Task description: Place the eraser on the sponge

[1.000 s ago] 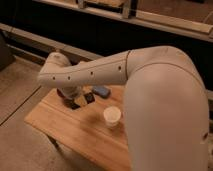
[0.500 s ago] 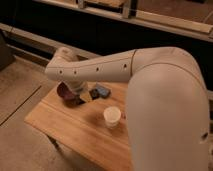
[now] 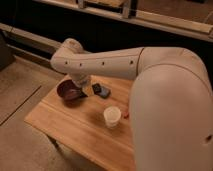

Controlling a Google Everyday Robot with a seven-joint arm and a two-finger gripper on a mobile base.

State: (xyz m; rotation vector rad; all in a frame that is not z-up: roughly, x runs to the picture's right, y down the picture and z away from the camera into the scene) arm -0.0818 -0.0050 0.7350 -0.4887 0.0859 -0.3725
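The eraser (image 3: 96, 88) is a small blue-grey block lying on the wooden table (image 3: 75, 130), right of the maroon bowl. Where the sponge is I cannot tell. My gripper (image 3: 80, 84) hangs from the white arm's wrist over the bowl's right rim, a short way left of the eraser. It holds nothing that I can see.
A dark maroon bowl (image 3: 69, 91) stands at the table's back left. A white cup (image 3: 112, 116) stands near the middle, with a tiny red thing (image 3: 126, 115) to its right. The big white arm (image 3: 165, 95) covers the table's right side. A dark wall runs behind.
The arm's wrist has risen and shifted to the right, uncovering the maroon bowl. The eraser lies where it was.
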